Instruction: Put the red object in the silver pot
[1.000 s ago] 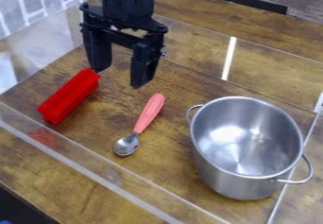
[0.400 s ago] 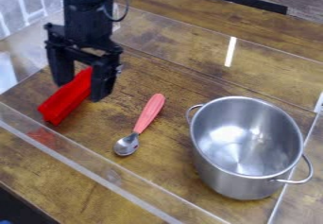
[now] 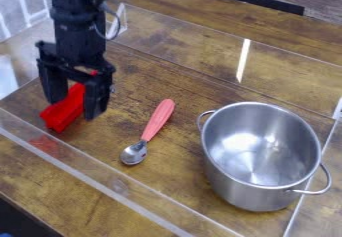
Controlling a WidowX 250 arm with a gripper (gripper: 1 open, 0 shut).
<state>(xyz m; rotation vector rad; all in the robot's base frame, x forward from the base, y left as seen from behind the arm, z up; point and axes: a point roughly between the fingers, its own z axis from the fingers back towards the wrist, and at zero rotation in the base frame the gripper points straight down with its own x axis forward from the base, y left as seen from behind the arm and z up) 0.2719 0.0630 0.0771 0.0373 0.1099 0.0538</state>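
Since a moment ago the tool (image 3: 74, 100) has been lowered over the red block (image 3: 62, 114), its fingers apart with nothing clamped, so a grasp seems near, while the block is on the bench (image 3: 160, 186), well apart from the pot (image 3: 262, 157).

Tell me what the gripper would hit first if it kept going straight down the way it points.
Most likely the red block, which lies beneath the gripper and is partly hidden by it; one view leaves the depth between them unclear.
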